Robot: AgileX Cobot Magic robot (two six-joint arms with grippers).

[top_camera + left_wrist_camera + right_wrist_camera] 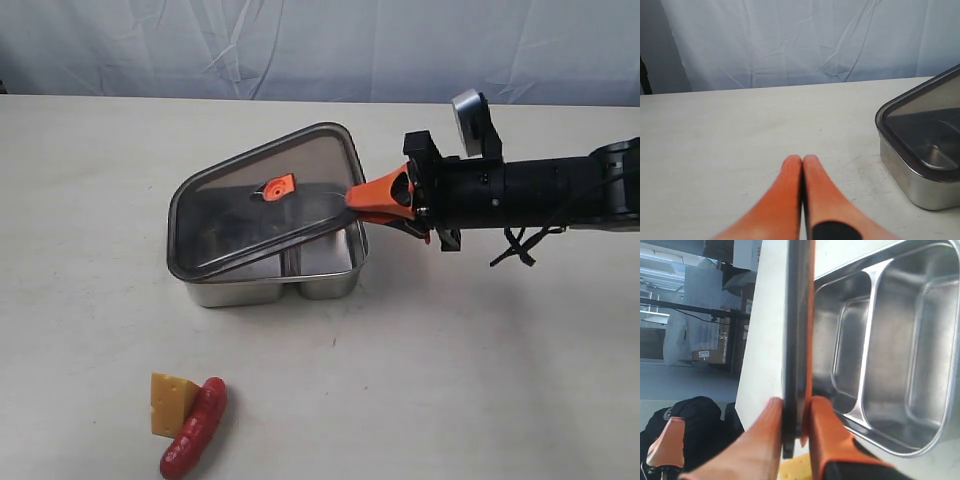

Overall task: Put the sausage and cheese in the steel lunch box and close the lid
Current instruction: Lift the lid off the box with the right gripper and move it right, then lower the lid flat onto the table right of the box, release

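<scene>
Smoky dark plastic, the lid (pixel 262 205) stands tilted over the steel lunch box (pixel 330 275). Its left edge rests on the box's left rim and its right edge is raised, with the orange valve tab (pixel 278 186) showing on top. The right gripper (pixel 365 200) has that raised edge pinched between its orange fingers (pixel 765 435), narrow and clamped on the plastic. In the right wrist view both compartments under the lid look bare.

The sausage (pixel 195 428) and the cheese (pixel 170 402) lie together on the white table (pixel 480 380), touching each other and well apart from the box, on the near side of it. The left gripper (pixel 802 162) is fully closed on nothing, high over the table with the box's corner off to one side. It does not appear in the exterior view.

To my eye the step in hand is getting the lid off, since the food is outside and the box is half covered. Next, the lid should be carried clear and set on bare table, away from the food. The left gripper must spread its fingers before it can pick up either piece.
</scene>
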